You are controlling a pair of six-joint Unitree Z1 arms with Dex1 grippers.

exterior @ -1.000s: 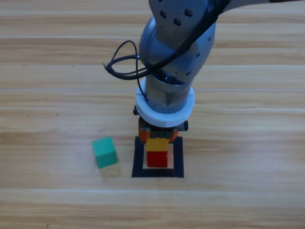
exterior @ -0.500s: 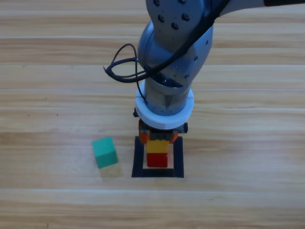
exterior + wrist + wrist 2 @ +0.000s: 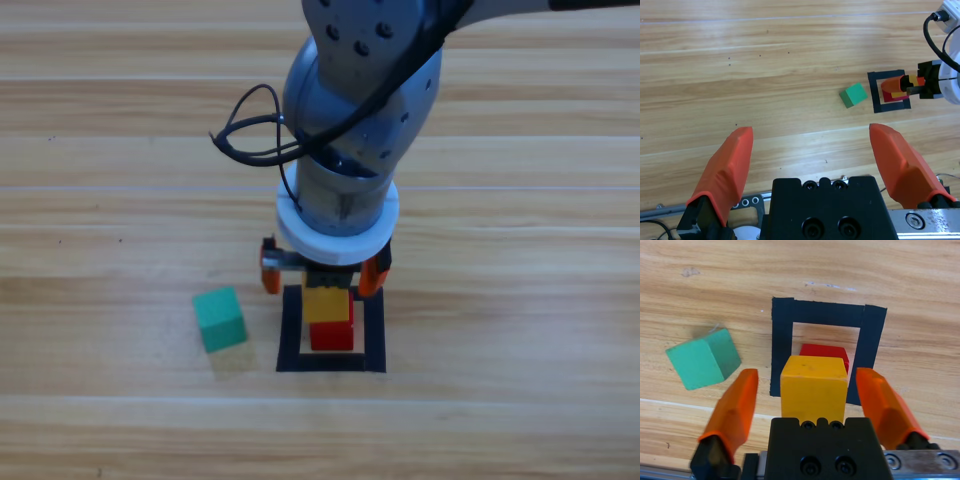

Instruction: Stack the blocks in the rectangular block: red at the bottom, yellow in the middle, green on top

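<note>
The small teal-green cube (image 3: 219, 319) lies on the wooden table (image 3: 100, 150) to the left of the flat rectangular frame of black tape (image 3: 290, 335), near it but apart, where it lay a second ago. Inside that frame the small glossy red cube (image 3: 333, 336) sits on the bare wood, and the small yellow cube (image 3: 327, 303) rests on top of it, a little turned against the red one. The right gripper (image 3: 322, 275) hangs over the frame's far edge. Its orange jaws, pressed against the yellow cube's sides a second ago, are now spread wide to either side of it and touch neither cube; the right wrist view shows clear gaps on both sides. The left gripper (image 3: 812, 150), seen only in its own wrist view, waits well away from the frame with its jaws spread apart and nothing between them.
</note>
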